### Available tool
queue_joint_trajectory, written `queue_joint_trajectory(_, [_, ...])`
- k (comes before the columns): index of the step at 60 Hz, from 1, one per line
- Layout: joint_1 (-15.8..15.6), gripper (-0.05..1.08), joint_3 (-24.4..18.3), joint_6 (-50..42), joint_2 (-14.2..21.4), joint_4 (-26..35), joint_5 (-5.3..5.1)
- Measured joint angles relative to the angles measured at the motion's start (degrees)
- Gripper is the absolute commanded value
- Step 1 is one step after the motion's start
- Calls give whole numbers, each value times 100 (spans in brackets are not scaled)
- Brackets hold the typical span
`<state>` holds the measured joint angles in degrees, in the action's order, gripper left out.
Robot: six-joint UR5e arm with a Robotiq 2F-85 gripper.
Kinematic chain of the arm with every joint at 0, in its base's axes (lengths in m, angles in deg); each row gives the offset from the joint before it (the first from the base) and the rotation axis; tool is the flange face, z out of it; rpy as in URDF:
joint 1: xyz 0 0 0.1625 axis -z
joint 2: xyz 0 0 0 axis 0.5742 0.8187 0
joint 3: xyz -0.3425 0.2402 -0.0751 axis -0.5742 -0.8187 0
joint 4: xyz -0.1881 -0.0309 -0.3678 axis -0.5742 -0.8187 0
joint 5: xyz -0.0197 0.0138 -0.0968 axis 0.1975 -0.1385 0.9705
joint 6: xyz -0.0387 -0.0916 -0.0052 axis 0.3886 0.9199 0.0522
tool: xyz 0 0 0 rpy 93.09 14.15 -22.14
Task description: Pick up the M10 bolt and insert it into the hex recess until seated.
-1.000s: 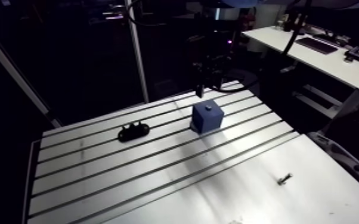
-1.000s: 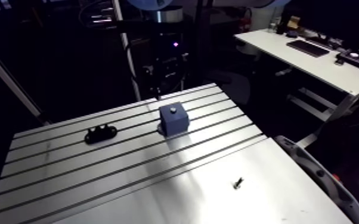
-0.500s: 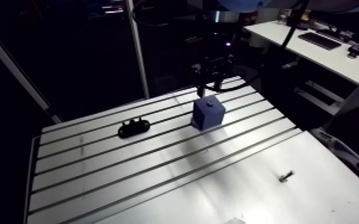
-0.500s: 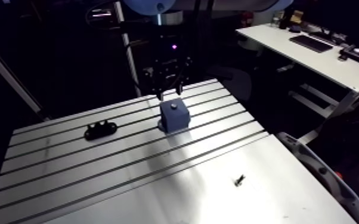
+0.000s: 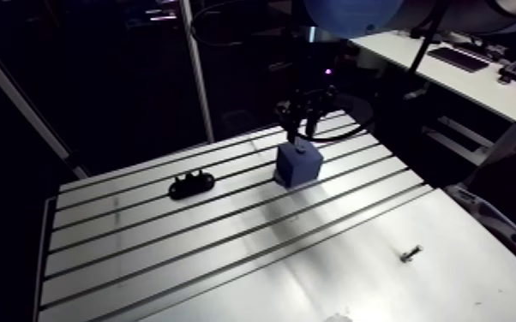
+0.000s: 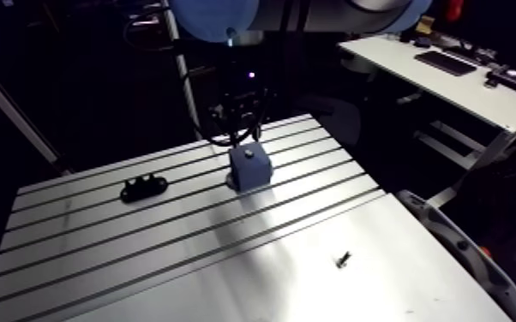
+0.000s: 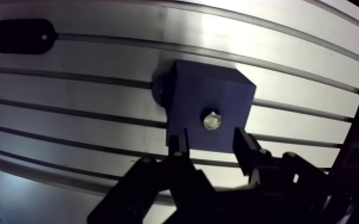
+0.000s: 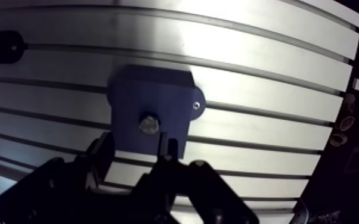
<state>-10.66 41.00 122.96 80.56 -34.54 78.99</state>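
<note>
A blue block (image 7: 201, 98) stands on the slotted table (image 5: 167, 244). The bolt (image 7: 212, 121) sits upright in the recess in the block's top face, only its shiny head showing. In the wrist view my gripper (image 7: 210, 139) hangs above the block, open, its two dark fingers (image 7: 179, 143) wide apart on either side of the bolt head and not touching it. In the arm view the gripper (image 5: 305, 128) comes down just over the far edge of the blue block (image 5: 298, 164).
A flat black part (image 5: 191, 184) lies on the table to the left of the block. A small loose screw (image 5: 411, 253) lies on the smooth plate (image 5: 347, 283) at the front right. The table's far edge runs just behind the block.
The gripper has come down slightly over the block's far edge, and the view has shifted with the arm. Block, bolt, black part and screw have stayed in place.
</note>
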Motion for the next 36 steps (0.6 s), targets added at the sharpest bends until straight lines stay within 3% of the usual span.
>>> queue_joint_trajectory(36, [45, 49, -56, -94, -162, -63, 32])
